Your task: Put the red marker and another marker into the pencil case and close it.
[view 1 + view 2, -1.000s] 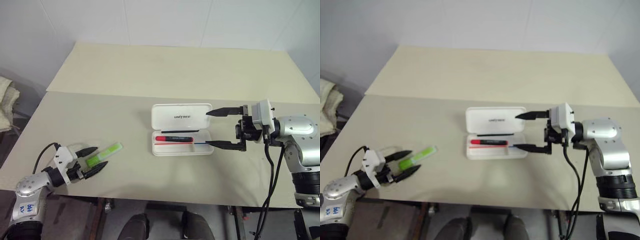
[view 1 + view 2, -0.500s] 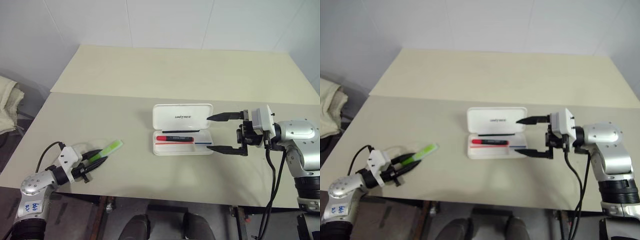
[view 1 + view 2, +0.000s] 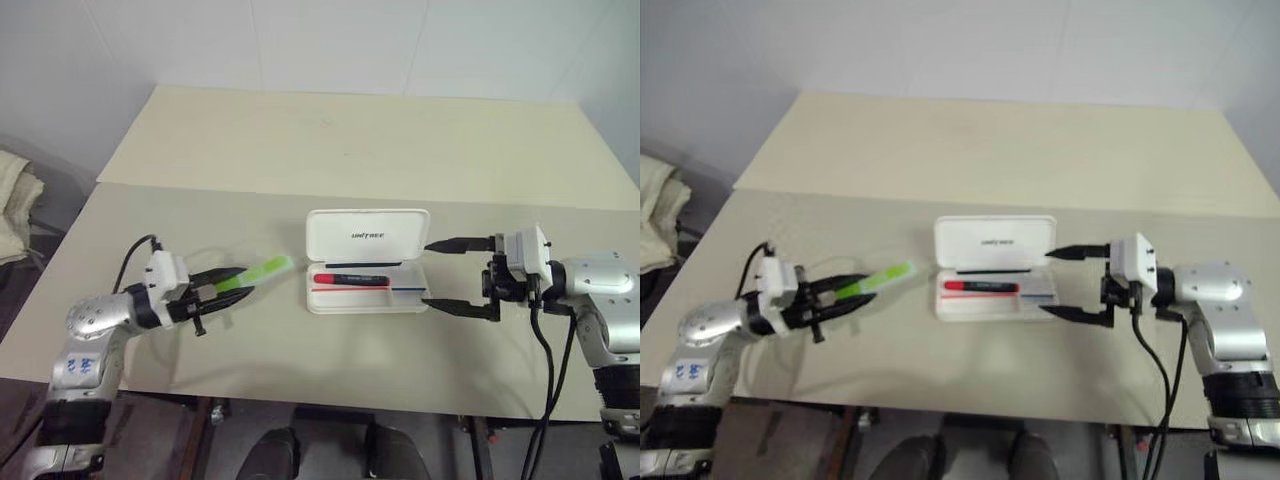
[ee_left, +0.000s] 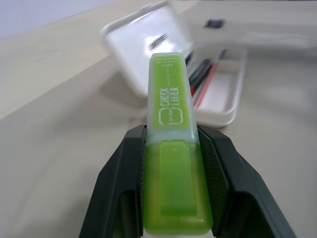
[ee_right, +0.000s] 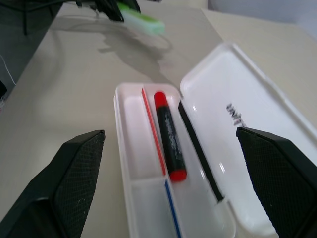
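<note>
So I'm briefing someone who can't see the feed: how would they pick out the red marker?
Find the open white pencil case in the middle of the table. The red marker lies inside its tray, along the lid side. It has a slim black barrel with a red end, unlike the chunky green marker held in the left gripper and the thin red stripe printed beside it.

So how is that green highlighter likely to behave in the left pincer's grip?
The green highlighter looks stiff: it juts straight out past the left pincer without sagging. Its flat-sided, blocky body suggests it won't roll once laid in the open pencil case. The smooth glossy plastic may slip, since the fingers clamp only its rear half.
</note>
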You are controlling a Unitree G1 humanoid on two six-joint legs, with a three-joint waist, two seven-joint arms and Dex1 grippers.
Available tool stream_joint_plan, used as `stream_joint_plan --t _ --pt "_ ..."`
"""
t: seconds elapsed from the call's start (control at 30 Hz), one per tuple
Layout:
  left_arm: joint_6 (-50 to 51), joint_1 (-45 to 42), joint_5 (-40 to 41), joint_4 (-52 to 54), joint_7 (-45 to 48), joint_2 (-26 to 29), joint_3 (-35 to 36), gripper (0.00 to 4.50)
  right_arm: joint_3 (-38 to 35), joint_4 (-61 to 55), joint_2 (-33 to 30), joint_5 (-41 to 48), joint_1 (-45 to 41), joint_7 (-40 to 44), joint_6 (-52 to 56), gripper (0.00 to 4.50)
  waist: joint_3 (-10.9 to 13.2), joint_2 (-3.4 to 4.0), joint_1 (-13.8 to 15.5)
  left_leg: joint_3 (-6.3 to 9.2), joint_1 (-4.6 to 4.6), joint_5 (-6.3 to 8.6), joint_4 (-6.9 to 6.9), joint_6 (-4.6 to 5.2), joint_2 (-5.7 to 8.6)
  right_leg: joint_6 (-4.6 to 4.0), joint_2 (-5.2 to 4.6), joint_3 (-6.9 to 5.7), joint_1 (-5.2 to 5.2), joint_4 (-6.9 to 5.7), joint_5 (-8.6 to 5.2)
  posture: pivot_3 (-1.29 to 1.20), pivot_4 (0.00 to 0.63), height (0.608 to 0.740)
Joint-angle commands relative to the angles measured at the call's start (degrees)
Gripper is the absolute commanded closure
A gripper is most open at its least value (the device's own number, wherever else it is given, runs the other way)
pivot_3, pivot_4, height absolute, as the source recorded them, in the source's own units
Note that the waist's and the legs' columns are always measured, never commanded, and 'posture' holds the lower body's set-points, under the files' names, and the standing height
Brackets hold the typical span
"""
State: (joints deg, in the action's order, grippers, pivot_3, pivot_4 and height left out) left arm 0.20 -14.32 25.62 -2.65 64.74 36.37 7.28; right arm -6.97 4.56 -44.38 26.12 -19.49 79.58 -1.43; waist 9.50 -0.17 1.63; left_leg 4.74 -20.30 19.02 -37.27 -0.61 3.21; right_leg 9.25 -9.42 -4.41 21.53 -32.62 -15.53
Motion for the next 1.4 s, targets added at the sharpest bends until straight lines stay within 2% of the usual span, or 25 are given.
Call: stream_joint_plan --t 0.03,0.27,0.47,0.83,1.03,1.3,1.4 --pt "0.9 -4.1 -0.6 1.3 1.5 -1.0 -3.7 3.37 -3.4 -2.1 -1.7 0.1 2.9 -1.4 -1.7 0.0 0.0 0.0 -0.2 -0.04 0.0 0.0 -0.03 0.0 0.0 0.0 0.0 0.01 -0.01 0.0 0.0 0.0 0.15 0.74" --pt "2.4 -10.7 -6.0 -0.4 -0.1 -8.1 -14.1 3.37 -8.2 -8.2 -3.0 1.3 10.8 -4.6 -1.1 0.0 0.0 -0.08 -0.2 -0.42 0.05 -0.01 -0.06 0.01 -0.07 0.02 0.01 0.04 -0.02 0.08 0.01 0.0 0.15 0.74" --pt "3.1 -14.2 -11.8 -6.4 -3.0 -13.0 -19.5 3.37 -11.6 -13.4 -3.1 2.1 17.0 -7.0 -0.3 0.0 0.1 -0.17 -0.1 -0.55 0.05 -0.01 -0.14 0.02 -0.14 0.05 0.07 0.04 -0.07 0.17 0.02 0.0 0.15 0.74" --pt "-0.5 -20.3 -16.5 -16.6 -3.9 -17.3 -21.5 3.37 -14.7 -18.5 -3.1 3.0 23.0 -10.2 0.8 0.0 0.1 -0.26 0.0 -0.57 0.04 -0.02 -0.25 0.04 -0.13 0.09 0.07 0.05 -0.13 0.18 0.05 0.0 0.15 0.74" --pt "-0.6 -20.9 -16.3 -16.6 -1.7 -18.1 -21.7 3.37 -13.9 -18.5 -3.1 2.7 22.4 -11.0 1.1 0.0 0.1 -0.28 0.1 -0.57 0.04 -0.02 -0.25 0.04 -0.14 0.1 0.07 0.04 -0.13 0.19 0.05 0.0 0.15 0.74" --pt "4.1 -19.7 -16.4 -13.2 -1.2 -16.0 -21.5 3.37 -12.5 -17.6 -2.8 2.1 20.8 -11.2 1.0 0.0 0.1 -0.28 0.0 -0.56 0.04 -0.02 -0.26 0.04 -0.15 0.09 0.07 0.04 -0.13 0.18 0.05 0.0 0.15 0.74" --pt "4.8 -19.3 -17.1 -12.0 -2.3 -15.5 -21.4 2.3 -11.7 -17.1 -2.5 1.8 20.0 -11.3 0.8 0.0 0.1 -0.28 0.0 -0.56 0.04 -0.02 -0.27 0.04 -0.14 0.09 0.07 0.05 -0.13 0.18 0.05 0.0 0.15 0.74"
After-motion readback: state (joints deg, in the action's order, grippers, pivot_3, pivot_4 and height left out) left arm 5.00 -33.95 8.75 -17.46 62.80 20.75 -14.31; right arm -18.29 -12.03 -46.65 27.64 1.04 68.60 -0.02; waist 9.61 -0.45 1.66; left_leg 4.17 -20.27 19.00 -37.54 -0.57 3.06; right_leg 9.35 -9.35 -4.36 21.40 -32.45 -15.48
